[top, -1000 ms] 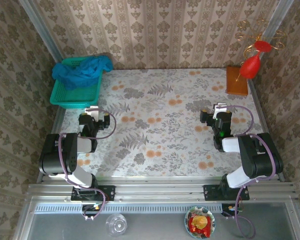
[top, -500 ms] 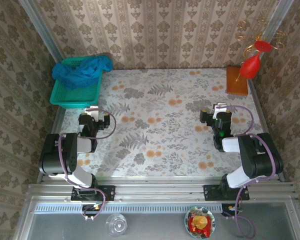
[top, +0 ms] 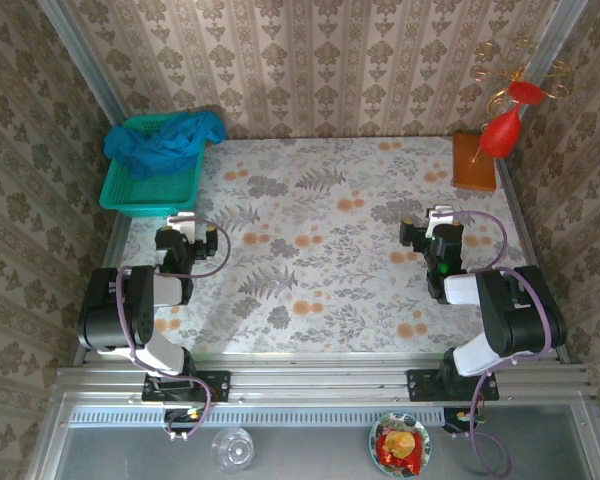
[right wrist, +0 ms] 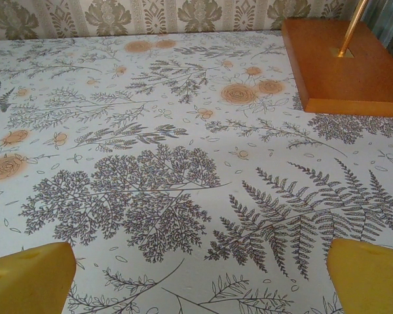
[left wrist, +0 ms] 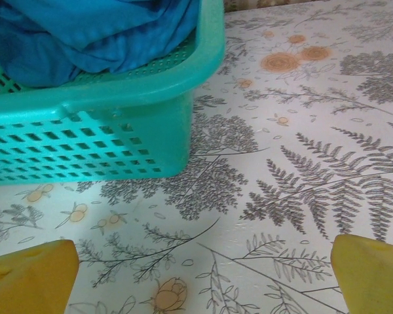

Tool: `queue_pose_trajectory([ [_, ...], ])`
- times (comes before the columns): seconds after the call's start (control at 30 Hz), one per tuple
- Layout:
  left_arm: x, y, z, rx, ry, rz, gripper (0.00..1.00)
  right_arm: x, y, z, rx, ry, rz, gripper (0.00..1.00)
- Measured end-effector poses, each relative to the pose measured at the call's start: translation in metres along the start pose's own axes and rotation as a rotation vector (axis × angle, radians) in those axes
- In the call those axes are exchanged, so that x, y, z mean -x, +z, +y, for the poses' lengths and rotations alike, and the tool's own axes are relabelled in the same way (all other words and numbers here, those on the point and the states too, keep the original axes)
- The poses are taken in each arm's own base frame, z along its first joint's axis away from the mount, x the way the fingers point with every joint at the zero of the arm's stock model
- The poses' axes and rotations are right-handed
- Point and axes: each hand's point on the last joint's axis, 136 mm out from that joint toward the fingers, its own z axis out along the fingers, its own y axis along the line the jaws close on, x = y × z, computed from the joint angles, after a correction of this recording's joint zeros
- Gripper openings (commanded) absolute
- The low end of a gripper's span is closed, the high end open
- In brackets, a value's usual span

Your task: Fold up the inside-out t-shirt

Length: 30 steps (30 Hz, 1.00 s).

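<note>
The inside-out t-shirt is a crumpled bright blue heap lying in the teal mesh basket at the table's back left corner. One part of it hangs over the basket's far right rim. The left wrist view has the t-shirt inside the basket, just ahead and to the left of my left gripper. That gripper is open, low over the table, and holds nothing. My right gripper rests open and empty over the right side of the floral tablecloth, its yellow fingertips spread wide.
A wooden base with a thin gold stand carrying a red ornament stands at the back right corner; the base is ahead and to the right of the right gripper. Wallpapered walls close in three sides.
</note>
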Motion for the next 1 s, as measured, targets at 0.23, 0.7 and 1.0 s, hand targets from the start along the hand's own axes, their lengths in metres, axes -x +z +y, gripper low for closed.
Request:
queue_pose_trajectory([
  [0.23, 0.047, -0.025, 0.013, 0.087, 0.000, -0.068, 1.00, 0.021, -0.004, 0.000, -0.011, -0.006, 0.039, 1.00],
  [0.7, 0.177, -0.012, 0.071, 0.199, -0.213, 0.041, 1.00, 0.089, -0.036, 0.004, 0.016, 0.176, 0.110, 1.00],
  [1.0, 0.147, 0.038, 0.090, 0.160, -0.348, 0.274, 1.00, 0.054, -0.039, 0.056, 0.140, 0.237, 0.339, 1.00],
])
